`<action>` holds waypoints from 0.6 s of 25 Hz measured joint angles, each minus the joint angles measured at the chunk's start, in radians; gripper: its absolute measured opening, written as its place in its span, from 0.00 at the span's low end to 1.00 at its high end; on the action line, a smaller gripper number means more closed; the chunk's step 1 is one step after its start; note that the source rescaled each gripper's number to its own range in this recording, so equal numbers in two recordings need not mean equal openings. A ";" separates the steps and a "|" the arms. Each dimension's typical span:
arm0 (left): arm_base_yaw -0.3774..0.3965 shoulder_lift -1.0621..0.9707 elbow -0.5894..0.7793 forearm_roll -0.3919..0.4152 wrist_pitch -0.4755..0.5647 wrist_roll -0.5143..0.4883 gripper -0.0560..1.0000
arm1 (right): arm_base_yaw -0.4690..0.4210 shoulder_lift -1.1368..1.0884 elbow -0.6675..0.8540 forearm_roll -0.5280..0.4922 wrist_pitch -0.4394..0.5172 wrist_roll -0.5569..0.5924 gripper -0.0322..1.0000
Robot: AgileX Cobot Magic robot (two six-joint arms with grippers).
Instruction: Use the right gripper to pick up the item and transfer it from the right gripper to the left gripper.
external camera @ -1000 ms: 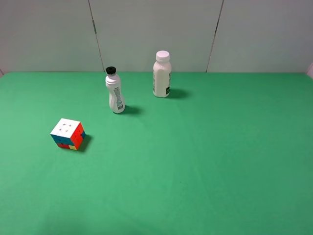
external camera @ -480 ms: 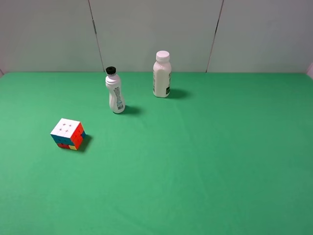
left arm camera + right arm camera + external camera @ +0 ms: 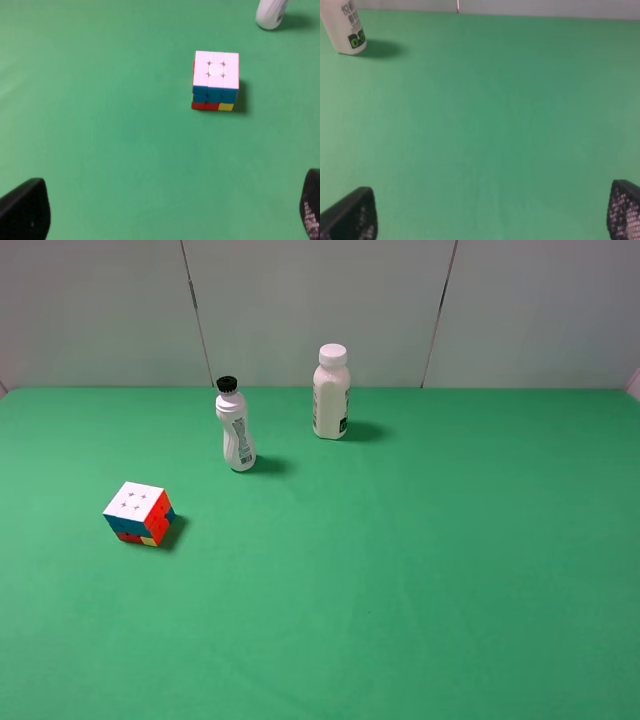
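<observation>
The item, a small puzzle cube (image 3: 139,513) with a white top and blue, red and yellow sides, lies on the green cloth at the left of the exterior high view. Neither arm shows in that view. The left wrist view has the cube (image 3: 215,80) some way ahead of my left gripper (image 3: 167,220), whose two black fingertips (image 3: 25,216) stand wide apart with nothing between them. My right gripper (image 3: 492,212) is open too, over bare green cloth; its speckled fingertips (image 3: 624,210) sit in the frame's corners. The cube is out of the right wrist view.
A slim white bottle with a black cap (image 3: 235,427) stands behind the cube. A wider white bottle with a white cap (image 3: 331,393) stands further back near the grey wall, and also shows in the right wrist view (image 3: 346,26).
</observation>
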 joint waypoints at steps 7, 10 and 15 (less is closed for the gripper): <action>0.000 -0.072 0.022 0.000 -0.007 0.000 1.00 | 0.000 0.000 0.000 0.000 0.000 0.000 1.00; 0.000 -0.074 0.022 -0.001 -0.007 0.000 1.00 | 0.000 0.000 0.000 0.000 0.000 0.000 1.00; 0.000 -0.074 0.022 -0.001 -0.007 0.000 1.00 | 0.000 0.000 0.000 0.000 0.000 0.000 1.00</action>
